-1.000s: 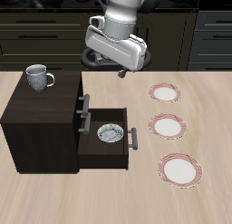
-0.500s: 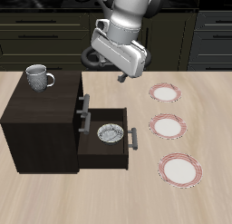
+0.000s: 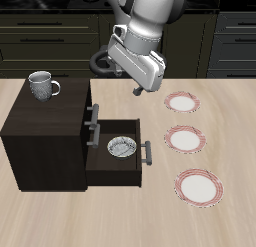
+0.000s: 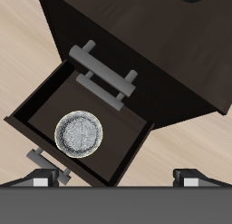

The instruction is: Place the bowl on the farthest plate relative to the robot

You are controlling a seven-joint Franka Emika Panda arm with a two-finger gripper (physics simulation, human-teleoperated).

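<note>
From my station I see the small speckled grey-white round bowl (image 3: 122,146) (image 4: 78,134) sitting upright, rim up, on the floor of the pulled-out drawer (image 3: 139,155) of the dark wooden cabinet (image 3: 42,141); being round, it has no long axis. A closed drawer's bar handle (image 4: 105,72) lies just above that opening. A grey handled mug (image 3: 42,86) stands on the cabinet top. Three white plates with pinkish-red striped rims line the light wooden worktop (image 3: 230,141); the plate (image 3: 198,187) nearest the front edge is bare. The white tool (image 3: 137,92) hangs above the cabinet, fingers apart, holding nothing.
</note>
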